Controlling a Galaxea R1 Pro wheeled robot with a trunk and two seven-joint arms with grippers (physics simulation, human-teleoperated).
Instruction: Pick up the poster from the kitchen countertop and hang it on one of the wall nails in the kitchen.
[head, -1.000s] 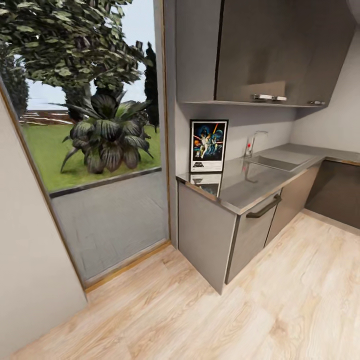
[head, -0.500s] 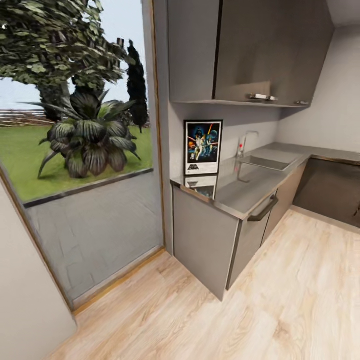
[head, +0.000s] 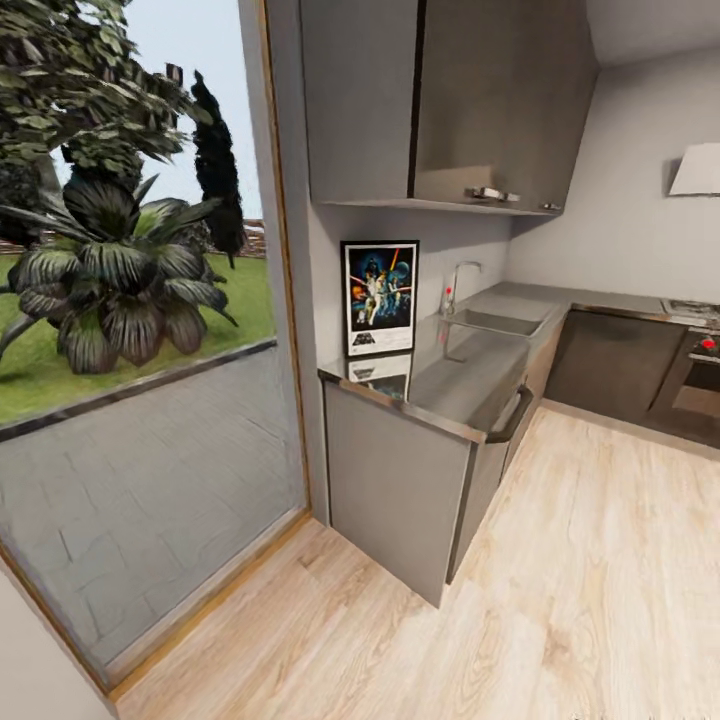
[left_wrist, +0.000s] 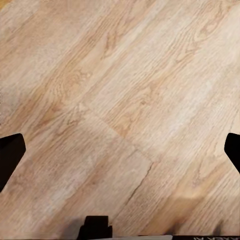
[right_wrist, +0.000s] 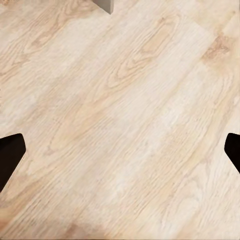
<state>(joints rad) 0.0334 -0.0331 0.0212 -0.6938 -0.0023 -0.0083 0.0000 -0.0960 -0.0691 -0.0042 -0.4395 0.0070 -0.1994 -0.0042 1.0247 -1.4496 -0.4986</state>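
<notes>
1. The poster (head: 380, 297) stands upright at the far left end of the kitchen countertop (head: 470, 375). Its back looks to be against the wall, under the wall cabinets (head: 450, 100). Its picture shines back from the glossy tabletop just in front of it.

2. The robot is not at the tabletop yet. A stretch of wooden floor (head: 560, 580) lies between it and the cabinet fronts. I think the step in hand is driving up close.

3. The left gripper (left_wrist: 120, 150) points down at the floor. Its two dark fingertips (left_wrist: 10, 155) sit at the far edges of the left wrist view, so the jaws are wide apart and hold nothing.

4. The right gripper (right_wrist: 120, 152) also points at the floor with its jaws wide apart and nothing in them.

5. To do this step well, I would roll straight at the left end of the tabletop and stop just before the cabinet.

6. Keep the poster in the middle of the head view all the way.

7. Watch the big window (head: 130, 300) on the left and the cabinet corner. Do not bump them.

8. The sink (head: 495, 323) and tap (head: 455, 285) are to the right of the poster, so the arms should stay clear of them.

9. The poster is thin and could tip over, so reach slowly.
</notes>
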